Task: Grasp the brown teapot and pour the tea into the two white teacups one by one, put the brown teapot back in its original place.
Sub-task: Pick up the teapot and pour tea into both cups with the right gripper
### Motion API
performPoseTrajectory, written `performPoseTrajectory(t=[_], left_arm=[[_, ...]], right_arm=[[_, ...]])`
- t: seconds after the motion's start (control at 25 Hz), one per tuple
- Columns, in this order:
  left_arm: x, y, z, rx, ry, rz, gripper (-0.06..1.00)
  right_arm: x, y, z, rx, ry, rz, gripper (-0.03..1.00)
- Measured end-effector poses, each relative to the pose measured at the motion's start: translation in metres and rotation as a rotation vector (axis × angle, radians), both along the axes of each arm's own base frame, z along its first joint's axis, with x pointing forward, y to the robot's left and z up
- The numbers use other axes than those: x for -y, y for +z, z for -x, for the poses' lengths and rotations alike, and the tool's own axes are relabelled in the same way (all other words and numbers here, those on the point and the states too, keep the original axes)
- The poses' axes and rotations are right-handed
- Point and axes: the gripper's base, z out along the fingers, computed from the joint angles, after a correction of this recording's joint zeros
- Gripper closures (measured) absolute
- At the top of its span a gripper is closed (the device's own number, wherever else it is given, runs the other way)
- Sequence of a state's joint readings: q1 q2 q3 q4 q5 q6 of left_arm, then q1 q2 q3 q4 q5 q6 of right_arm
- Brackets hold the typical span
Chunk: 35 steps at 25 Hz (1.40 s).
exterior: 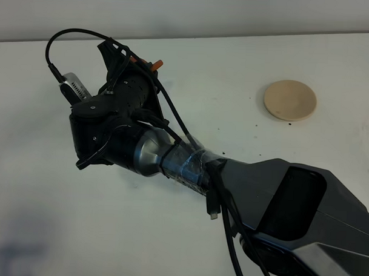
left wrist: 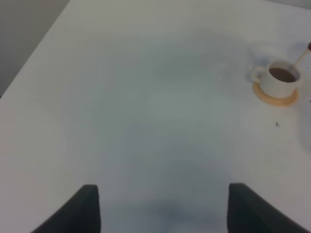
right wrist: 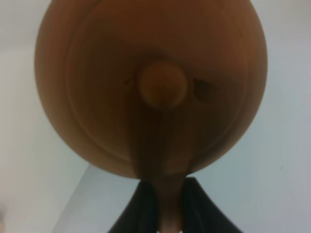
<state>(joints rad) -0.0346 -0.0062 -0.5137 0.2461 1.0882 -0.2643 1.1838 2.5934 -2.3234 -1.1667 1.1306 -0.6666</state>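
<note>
Closest to the lens in the high view is the right arm [exterior: 291,202], a big dark grey thing coming in from the lower right corner and reaching across to the left half of the white worktop [exterior: 78,231]. Its wrist block and cables cover whatever hangs under it, so from here I can't see the jaws or the pot. Over on the right, well apart from that wrist, sits the round beige disc [exterior: 289,100], flat on the worktop by itself.

Left wrist view: the left gripper [left wrist: 163,208] shows as two dark fingers [left wrist: 82,208] at the frame edge, spread wide, only bare worktop between them, so it's released. Further off there's one white teacup [left wrist: 279,80] standing on its tan coaster [left wrist: 276,100], dark tea inside. A thin tan line [left wrist: 297,60] slants into the cup from the frame edge; can't say what it is.

Right wrist view: pretty much all brown teapot [right wrist: 97,73]. You're looking at the lid with its knob [right wrist: 163,86], and the handle [right wrist: 167,216] runs straight back into the right gripper [right wrist: 168,194], whose dark fingers [right wrist: 141,208] are clenched on it from both sides. So the pot is held in the gripper, off the worktop and not on the disc.
</note>
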Motion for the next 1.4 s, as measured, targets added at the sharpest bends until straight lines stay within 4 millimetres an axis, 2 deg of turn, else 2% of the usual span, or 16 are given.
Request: performPoseTrajectory(t=[1.12,1.4], left_arm=[[0.0,0.0,0.0,0.0,0.0,0.0,0.39],[0.0,0.0,0.0,0.0,0.0,0.0,0.39]], right_arm=[[-0.007,0.0,0.012,-0.005,0.025,-0.002,0.87],[-0.006,-0.005,0.012,-0.059,-0.002,-0.053,0.87]])
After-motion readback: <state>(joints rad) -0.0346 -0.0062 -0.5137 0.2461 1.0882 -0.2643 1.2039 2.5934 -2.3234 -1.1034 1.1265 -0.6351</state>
